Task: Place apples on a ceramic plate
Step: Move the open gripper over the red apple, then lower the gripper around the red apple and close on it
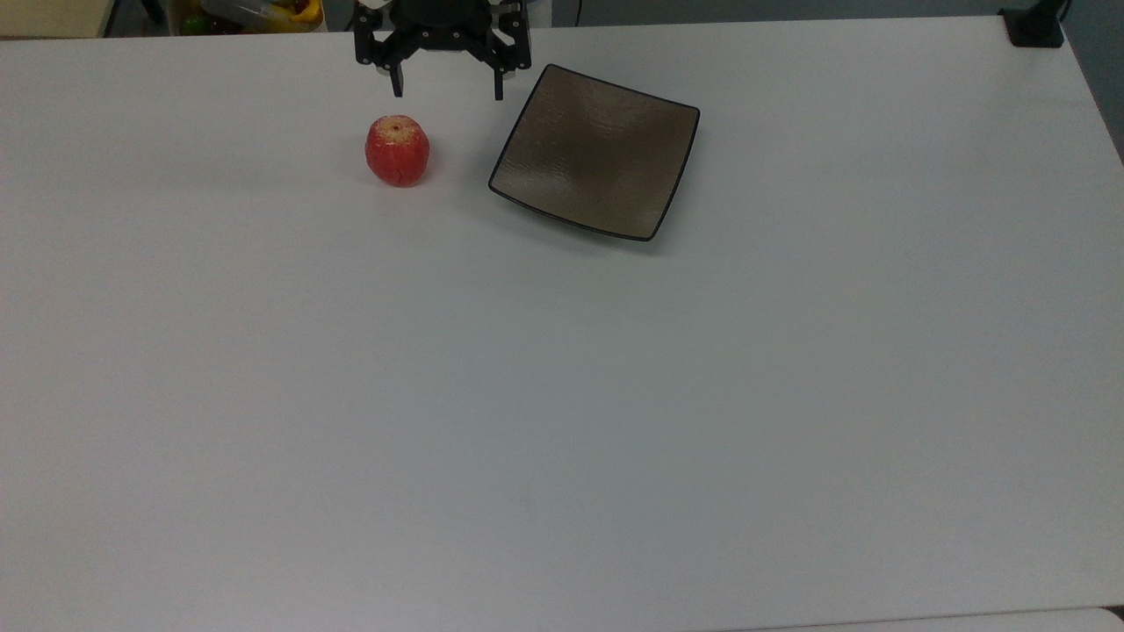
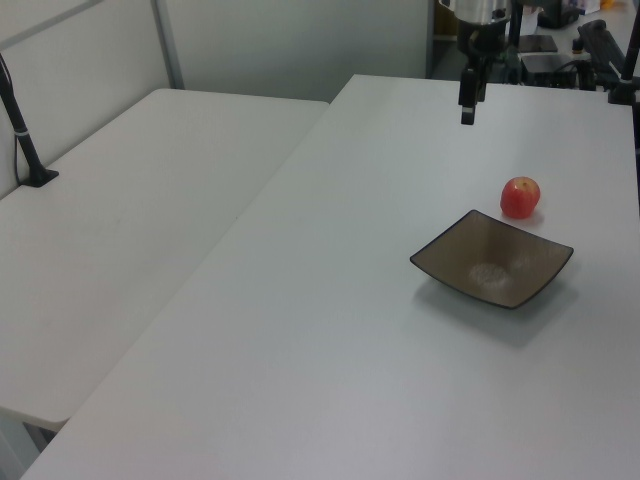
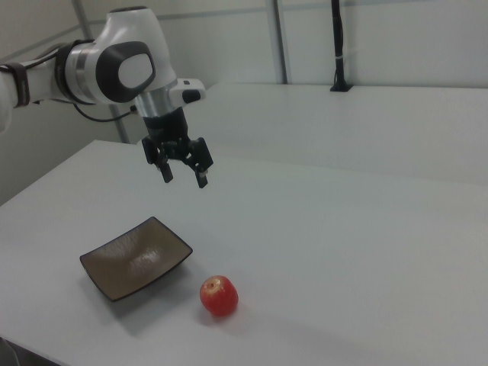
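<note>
A: Nearest in the right view: the apple, red with a pale dimple on top, sitting on the white table. Bare tabletop under it.

B: And the plate?

A: Ceramic plate lies just beside the apple, at about ten o'clock from it in the right view. Square, brown-grey, thin black rim, corners turned up. Nothing on it. A gap of table separates the two.

B: In the top view?

A: The apple is at nine o'clock of the plate, near but apart.

B: Farther back?

A: The gripper hangs in the air above the table, beyond both, at roughly twelve o'clock from the plate in the right view. Fingers point down, jaws spread wide, nothing between them.

B: Left view agrees?

A: Yes. The gripper is up over the far table, well apart from the apple.
</note>
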`<move>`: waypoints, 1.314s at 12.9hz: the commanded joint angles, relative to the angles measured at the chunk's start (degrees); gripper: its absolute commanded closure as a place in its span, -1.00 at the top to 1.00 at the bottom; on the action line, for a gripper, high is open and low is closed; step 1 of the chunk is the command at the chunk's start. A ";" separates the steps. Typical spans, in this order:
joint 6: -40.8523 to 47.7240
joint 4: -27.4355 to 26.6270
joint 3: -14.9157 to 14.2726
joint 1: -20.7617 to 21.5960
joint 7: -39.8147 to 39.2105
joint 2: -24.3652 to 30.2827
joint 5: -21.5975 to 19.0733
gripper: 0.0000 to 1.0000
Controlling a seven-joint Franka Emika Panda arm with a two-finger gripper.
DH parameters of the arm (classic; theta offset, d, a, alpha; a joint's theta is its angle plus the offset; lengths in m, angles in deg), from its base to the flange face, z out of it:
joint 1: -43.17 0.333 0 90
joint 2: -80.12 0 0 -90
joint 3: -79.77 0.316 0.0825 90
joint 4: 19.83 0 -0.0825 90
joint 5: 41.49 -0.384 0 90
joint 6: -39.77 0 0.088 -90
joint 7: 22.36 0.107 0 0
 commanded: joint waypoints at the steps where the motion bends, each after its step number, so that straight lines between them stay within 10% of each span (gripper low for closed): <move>1: -2.60 -8.33 -0.68 0.20 -1.33 4.81 2.69 1.00; 6: -12.45 -18.09 -2.35 -2.08 -3.69 4.73 8.14 1.00; 17: -14.92 -20.30 -2.35 -2.00 -5.99 -5.12 12.98 1.00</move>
